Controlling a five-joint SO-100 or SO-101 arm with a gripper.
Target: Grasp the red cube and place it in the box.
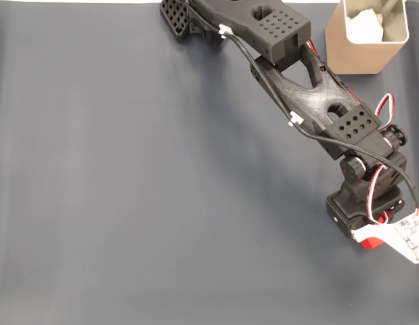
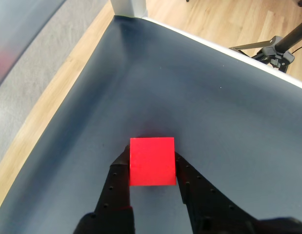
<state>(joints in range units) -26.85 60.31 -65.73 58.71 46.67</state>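
Grasp step: in wrist view the pincer (image 2: 151,168) pinches the red cube (image 2: 151,161), a finger on each side; can't tell if it's off the desk (image 2: 199,97) yet. Next, I judge: lift, swing to the box (image 1: 363,40) at top right of fixed view, release above its opening. In fixed view cube is mostly hidden under the arm; whitish stuff in box unclear.

Dark grey mat (image 1: 128,189), wooden floor (image 2: 229,19)
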